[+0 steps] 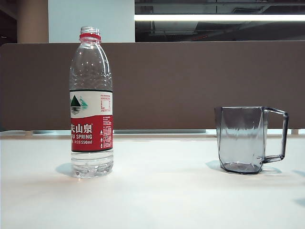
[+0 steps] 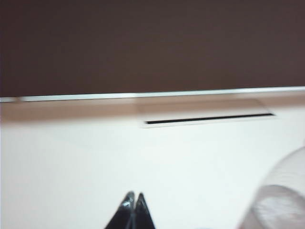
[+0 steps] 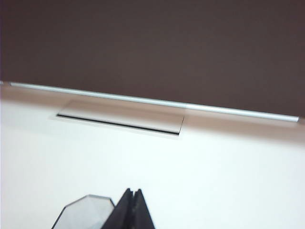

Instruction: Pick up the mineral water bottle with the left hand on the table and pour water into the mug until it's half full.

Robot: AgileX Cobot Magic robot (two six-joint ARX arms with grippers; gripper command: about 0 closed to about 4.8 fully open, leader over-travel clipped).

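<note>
Two grippers are seen with fingers pressed together, empty: the left hand [image 2: 132,196] over the table [image 1: 157,200] beside the mineral water bottle [image 1: 91,102], the right gripper [image 3: 132,192] just short of the mug [image 1: 244,139]. Bottle stands left, uncapped; mug stands right, well apart.

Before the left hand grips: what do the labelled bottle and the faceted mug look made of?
The tall clear water bottle with red-and-white label looks like thin glossy plastic: see-through ribbed walls, moulded base. The grey-tinted faceted mug with squared handle is transparent and smooth, either glass or hard plastic; I cannot tell which. Both stand on the matte white table.
</note>
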